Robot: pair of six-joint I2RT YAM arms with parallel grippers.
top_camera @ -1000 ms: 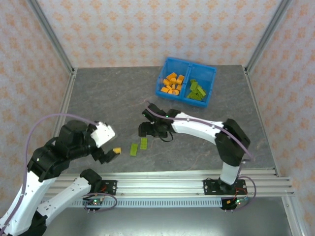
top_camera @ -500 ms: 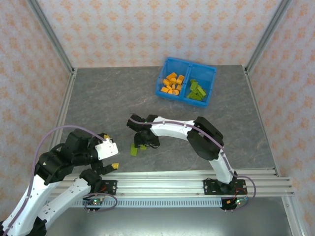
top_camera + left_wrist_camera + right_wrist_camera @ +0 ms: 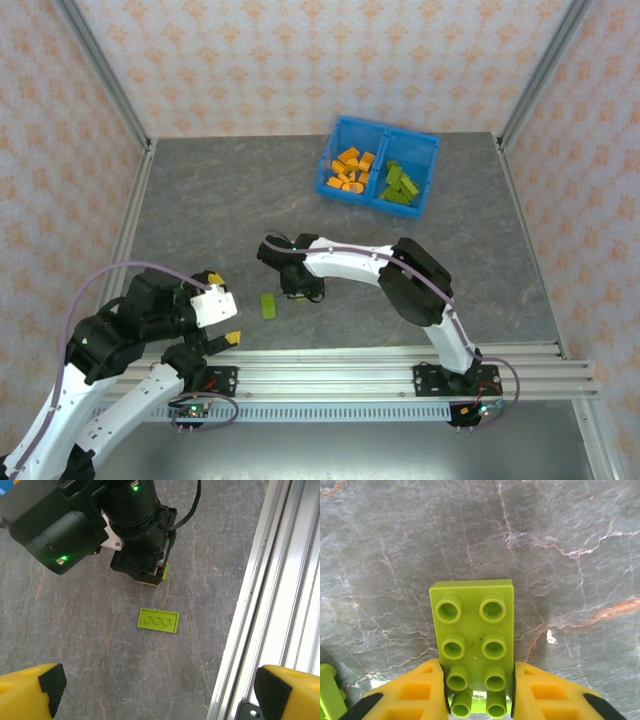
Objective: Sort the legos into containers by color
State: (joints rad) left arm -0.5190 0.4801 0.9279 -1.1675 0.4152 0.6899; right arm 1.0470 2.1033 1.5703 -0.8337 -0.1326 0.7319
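Since a second ago the right arm has swung leftward and down over the nearer of two loose green pieces, and the left arm has drawn back toward the rail. Right pincer is closed on the near end of a two-by-four green brick, one yellow finger pressed against each long side. The brick's far end projects forward over the grey counter; whether it is lifted or still resting cannot be told. From above, the right arm's black wrist housing covers this brick. In the left wrist view only a thin green edge shows beneath that housing. A flat green brick lies on the counter just beside the right pincer on its left, apart from it and between the two pincers. The left wrist view shows its underside up, with three rings. Left pincer hangs wide open near the rail, holding nothing, its fingers well clear of the flat brick. The blue bin stands well apart at the far side of the counter. Orange bricks fill its left compartment and green bricks its right.
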